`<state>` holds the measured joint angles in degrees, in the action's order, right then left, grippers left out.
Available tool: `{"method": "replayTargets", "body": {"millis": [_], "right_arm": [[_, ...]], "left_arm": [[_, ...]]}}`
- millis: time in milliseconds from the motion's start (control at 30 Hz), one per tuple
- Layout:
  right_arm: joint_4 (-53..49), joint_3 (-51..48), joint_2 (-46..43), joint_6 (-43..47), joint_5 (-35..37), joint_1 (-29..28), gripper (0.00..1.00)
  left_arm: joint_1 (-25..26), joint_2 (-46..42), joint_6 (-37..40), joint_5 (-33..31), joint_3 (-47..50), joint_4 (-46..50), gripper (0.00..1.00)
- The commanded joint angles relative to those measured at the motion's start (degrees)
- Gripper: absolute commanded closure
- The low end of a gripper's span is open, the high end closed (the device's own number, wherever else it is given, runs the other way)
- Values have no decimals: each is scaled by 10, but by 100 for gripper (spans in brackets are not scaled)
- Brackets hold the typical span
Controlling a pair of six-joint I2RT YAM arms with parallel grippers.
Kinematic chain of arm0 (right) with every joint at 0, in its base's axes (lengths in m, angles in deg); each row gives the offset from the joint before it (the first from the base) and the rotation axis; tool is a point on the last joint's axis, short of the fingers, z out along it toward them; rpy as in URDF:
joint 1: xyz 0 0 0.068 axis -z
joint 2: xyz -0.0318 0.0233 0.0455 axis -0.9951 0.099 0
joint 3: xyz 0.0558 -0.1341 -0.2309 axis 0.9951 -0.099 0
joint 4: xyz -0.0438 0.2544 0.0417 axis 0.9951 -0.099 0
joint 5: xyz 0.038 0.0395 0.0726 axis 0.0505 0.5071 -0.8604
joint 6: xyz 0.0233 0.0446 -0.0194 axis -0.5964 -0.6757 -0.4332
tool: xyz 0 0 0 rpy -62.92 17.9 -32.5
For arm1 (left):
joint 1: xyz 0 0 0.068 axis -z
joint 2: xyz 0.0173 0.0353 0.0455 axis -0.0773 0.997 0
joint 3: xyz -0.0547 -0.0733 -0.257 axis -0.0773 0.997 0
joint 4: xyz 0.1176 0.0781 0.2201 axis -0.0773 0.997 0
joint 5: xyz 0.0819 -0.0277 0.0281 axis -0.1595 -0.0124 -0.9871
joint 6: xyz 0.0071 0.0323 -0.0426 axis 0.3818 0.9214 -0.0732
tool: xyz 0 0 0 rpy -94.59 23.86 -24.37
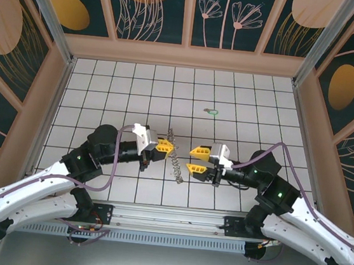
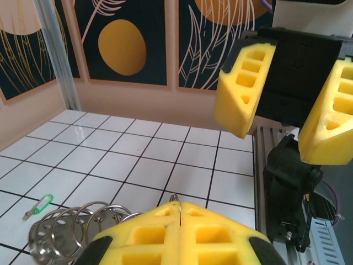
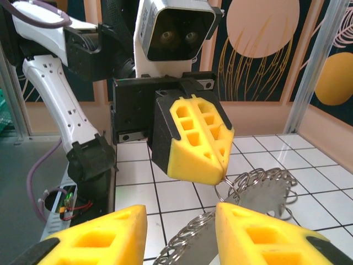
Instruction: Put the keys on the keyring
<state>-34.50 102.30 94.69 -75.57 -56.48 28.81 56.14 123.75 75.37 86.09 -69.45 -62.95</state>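
The keyring (image 3: 259, 201) is a flat grey metal piece fringed with small silvery rings, standing on edge between the two arms. From above it reads as a thin silvery chain (image 1: 177, 161). My left gripper (image 2: 181, 208) is shut on one thin wire ring of it, and this pinch also shows at the left gripper's tips (image 3: 223, 178). My right gripper (image 3: 179, 221) is open, its yellow fingers (image 3: 259, 232) just short of the ringed edge with nothing between them. The key, a tiny pale-green piece (image 1: 212, 111), lies alone on the white tiles farther back; it also appears beside the rings (image 2: 37, 205).
Patterned walls enclose the white tiled floor (image 1: 137, 89) on three sides. An aluminium rail (image 1: 167, 219) runs along the near edge by the arm bases. The two grippers (image 1: 169, 147) (image 1: 194, 159) face each other closely at the floor's middle front.
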Motion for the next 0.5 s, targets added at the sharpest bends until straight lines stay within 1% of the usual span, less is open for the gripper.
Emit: {"method": "replayTargets", "body": {"millis": [0,133,267,367,467], "right_arm": [[48,-28,-20,-32,17,-4,63],[68,-52,-36,-48,29,-4,63],[73,-62,-28,-37,36,-4,63],[88,-68,-16,-32,25,-3,64],[120,-82,-12,-31,8,-3,64]], "left_arm": [[-3,-11,-4,4,4,-39,100],[-2,-11,0,9,2,-41,100],[-2,-20,-4,15,16,-65,100],[-2,-28,-15,17,34,-94,100],[-2,-27,-22,24,39,-104,100]]}}
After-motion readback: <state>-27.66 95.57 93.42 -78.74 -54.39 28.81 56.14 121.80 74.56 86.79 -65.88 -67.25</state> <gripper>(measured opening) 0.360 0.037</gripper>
